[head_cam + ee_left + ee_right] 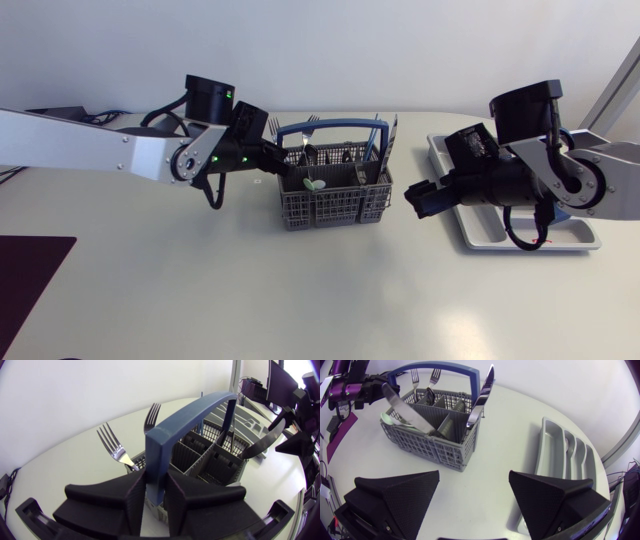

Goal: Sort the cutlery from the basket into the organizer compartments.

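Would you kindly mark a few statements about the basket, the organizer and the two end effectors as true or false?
1. The left end effector is shut on the blue handle of the basket. True.
2. The right end effector holds a knife. False: it is open, holds nothing, and hangs over the table between the basket and the organizer.
3. Forks stand in the basket with their tines up. True.
4. The organizer lies on the left arm's side of the basket. False: it lies on the right arm's side.
5. The basket is tipped onto its side. False: it stands upright on the table.
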Action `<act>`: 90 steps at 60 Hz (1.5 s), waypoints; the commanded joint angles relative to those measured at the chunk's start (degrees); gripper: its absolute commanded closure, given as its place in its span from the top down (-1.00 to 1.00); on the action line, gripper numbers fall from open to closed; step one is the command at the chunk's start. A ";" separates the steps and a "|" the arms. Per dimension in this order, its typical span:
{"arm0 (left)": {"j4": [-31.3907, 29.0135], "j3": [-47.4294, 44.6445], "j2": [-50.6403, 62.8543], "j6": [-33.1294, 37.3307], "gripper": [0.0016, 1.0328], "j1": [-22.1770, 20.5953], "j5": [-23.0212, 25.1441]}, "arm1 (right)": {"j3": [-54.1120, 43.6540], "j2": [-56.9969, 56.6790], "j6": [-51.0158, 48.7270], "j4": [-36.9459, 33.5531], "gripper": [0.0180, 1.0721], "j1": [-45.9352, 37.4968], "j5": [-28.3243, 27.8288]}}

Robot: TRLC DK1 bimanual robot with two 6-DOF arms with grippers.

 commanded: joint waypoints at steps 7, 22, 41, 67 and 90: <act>-3.16 -9.60 -10.07 -2.01 -0.94 2.31 4.98 | -1.22 -2.61 -0.85 -1.81 0.90 0.92 -0.01; -6.68 -15.58 -17.19 -1.66 0.00 2.48 5.15 | -2.54 -4.72 -0.05 -2.08 0.90 2.86 1.13; -17.22 -19.62 -27.56 8.18 0.68 3.01 1.99 | -4.03 -4.54 0.56 -2.69 0.71 5.23 2.18; -17.49 -17.16 -16.49 12.14 -0.15 5.21 5.15 | -0.78 6.80 3.55 0.82 -0.58 7.78 1.48; -15.47 -15.66 -13.76 10.99 -0.15 5.12 5.77 | 0.36 6.71 3.55 1.97 -0.58 14.63 1.92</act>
